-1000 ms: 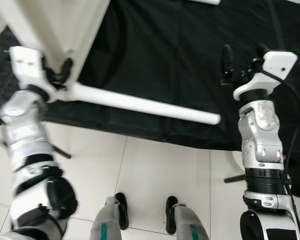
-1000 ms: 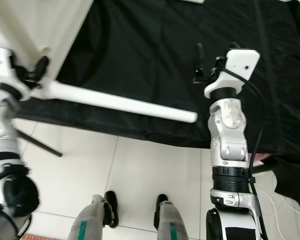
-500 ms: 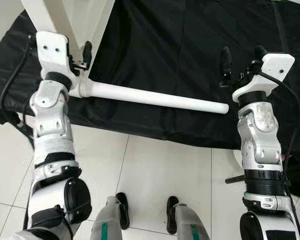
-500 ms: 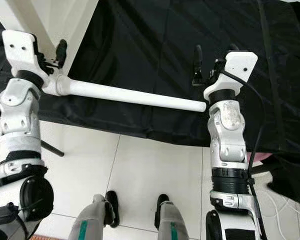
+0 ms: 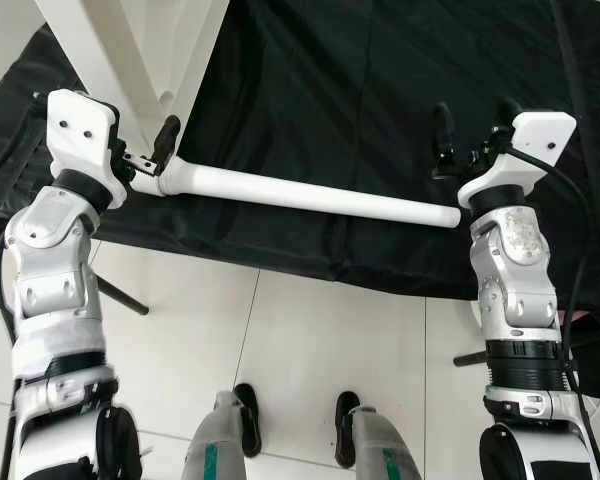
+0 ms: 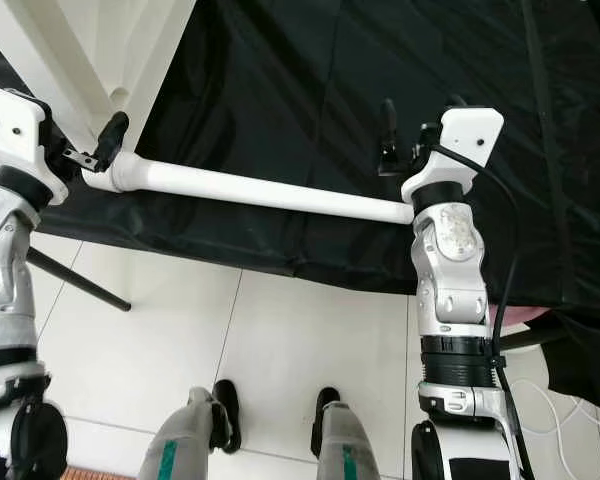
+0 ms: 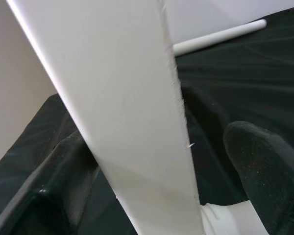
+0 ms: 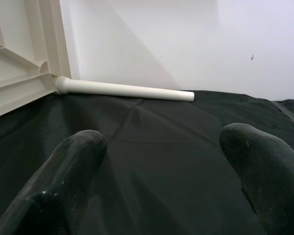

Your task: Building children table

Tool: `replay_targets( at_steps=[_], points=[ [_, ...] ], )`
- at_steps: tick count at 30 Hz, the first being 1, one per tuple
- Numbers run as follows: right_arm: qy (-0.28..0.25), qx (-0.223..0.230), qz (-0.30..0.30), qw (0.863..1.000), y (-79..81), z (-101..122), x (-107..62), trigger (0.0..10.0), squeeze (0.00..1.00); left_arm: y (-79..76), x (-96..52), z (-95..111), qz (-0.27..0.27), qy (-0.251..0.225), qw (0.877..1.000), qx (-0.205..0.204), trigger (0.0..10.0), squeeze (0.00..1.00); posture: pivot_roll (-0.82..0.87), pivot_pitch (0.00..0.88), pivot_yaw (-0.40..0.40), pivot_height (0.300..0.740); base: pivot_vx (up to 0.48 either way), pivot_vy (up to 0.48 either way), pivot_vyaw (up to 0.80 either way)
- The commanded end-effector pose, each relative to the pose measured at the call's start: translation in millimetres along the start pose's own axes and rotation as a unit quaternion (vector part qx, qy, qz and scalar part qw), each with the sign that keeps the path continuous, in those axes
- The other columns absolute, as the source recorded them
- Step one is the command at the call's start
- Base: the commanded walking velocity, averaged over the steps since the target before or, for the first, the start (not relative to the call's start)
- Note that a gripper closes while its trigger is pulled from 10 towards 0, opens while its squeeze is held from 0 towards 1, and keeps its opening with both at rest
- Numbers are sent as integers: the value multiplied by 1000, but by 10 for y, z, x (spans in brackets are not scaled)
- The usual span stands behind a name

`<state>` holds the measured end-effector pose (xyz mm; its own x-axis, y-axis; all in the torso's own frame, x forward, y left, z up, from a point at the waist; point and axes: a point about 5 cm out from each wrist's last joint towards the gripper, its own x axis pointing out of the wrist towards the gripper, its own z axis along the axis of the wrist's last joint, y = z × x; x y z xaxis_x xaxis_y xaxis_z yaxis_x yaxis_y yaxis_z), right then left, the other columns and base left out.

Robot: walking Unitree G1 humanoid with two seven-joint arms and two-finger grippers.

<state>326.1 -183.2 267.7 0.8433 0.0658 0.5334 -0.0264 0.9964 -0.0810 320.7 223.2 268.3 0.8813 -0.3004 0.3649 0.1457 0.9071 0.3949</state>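
Looking down from the robot's head, a black cloth (image 5: 360,90) covers a work table ahead, with pale floor tiles (image 5: 310,340) nearer the robot's feet.

A white table top (image 5: 130,50) stands tilted at the upper left, its edge resting on the cloth. A long white table leg (image 5: 300,195) juts from its corner and runs level across the scene toward the right arm, its free end just beside the right wrist.

The left gripper (image 5: 148,160) is at the corner where the leg meets the table top. In the left wrist view its two black fingers (image 7: 264,166) are spread wide on either side of the table top's white edge (image 7: 132,112), not pressed shut on it, with the collar of the leg near one fingertip.

The right gripper (image 5: 470,125) is held up over the cloth beyond the leg's free end. Its fingers (image 8: 73,161) are wide apart and hold nothing.

In the right wrist view a second white table leg (image 8: 122,89) lies farther back on the cloth, one end set into the ribbed underside of the table top (image 8: 19,54), before a white wall (image 8: 161,39).
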Motion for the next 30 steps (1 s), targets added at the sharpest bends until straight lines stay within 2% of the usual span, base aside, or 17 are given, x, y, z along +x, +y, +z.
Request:
replay_targets(
  at_steps=[1,3,4,6,7,8,10,15,19,20,22,23,24,26,27,28,30],
  points=[
    [-2,4,4,1000,14,-9,-3,10000,0,27,-84,30,-18,3,1000,6,10000,0,-55,293,63,740,0,0,0],
    [-2,4,4,1000,14,-9,-3,10000,0,27,-84,30,-18,3,1000,6,10000,0,-55,293,63,740,0,0,0],
    [-2,5,8,1000,31,-13,8,10000,0,80,-172,65,-32,9,999,7,10000,0,-46,299,63,740,0,0,0],
    [-2,5,8,1000,31,-13,8,10000,0,80,-172,65,-32,9,999,7,10000,0,-46,299,63,740,0,0,0],
    [1,8,15,1000,55,-33,14,10000,0,80,-296,71,-61,24,998,3,10000,0,-33,299,60,740,0,0,0],
    [6,11,21,1000,80,-60,17,10000,0,70,-397,32,-73,47,996,-18,10000,0,-29,296,61,740,0,0,0],
    [13,14,29,999,113,-99,19,10000,0,56,-511,-27,-76,72,994,-33,10000,0,-28,292,61,740,0,0,0],
    [24,20,39,999,145,-155,10,10000,0,85,-586,-92,-46,90,994,-41,10000,0,-25,284,62,740,0,0,0],
    [44,28,41,998,155,-251,-20,10000,0,64,-646,-133,-22,102,991,-85,10000,0,-19,272,66,740,0,0,0],
    [44,28,41,998,155,-251,-20,10000,0,64,-646,-133,-22,102,991,-85,10000,0,-19,272,66,740,0,0,0],
    [61,40,35,997,162,-314,-51,10000,0,1,-663,-173,-19,104,985,-135,10000,0,-19,267,69,740,0,0,0],
    [61,40,35,997,162,-314,-51,10000,0,1,-663,-173,-19,104,985,-135,10000,0,-19,267,69,740,0,0,0],
    [69,47,32,996,168,-351,-66,10000,396,-29,-669,-192,-19,104,982,-154,10000,0,-19,265,73,740,0,0,0],
    [75,53,33,995,182,-377,-81,10000,396,-51,-673,-209,-17,105,980,-168,10000,0,-19,264,74,740,0,0,0],
    [82,65,31,994,207,-409,-105,10000,1000,-82,-674,-258,-10,113,976,-184,10000,0,-19,257,80,740,0,0,0],
    [88,77,24,993,226,-447,-130,10000,1000,-125,-674,-327,-6,121,972,-201,10000,0,-15,246,85,740,0,0,0],
    [88,77,24,993,226,-447,-130,10000,1000,-125,-674,-327,-6,121,972,-201,10000,0,-15,246,85,740,0,0,0]
  ],
)
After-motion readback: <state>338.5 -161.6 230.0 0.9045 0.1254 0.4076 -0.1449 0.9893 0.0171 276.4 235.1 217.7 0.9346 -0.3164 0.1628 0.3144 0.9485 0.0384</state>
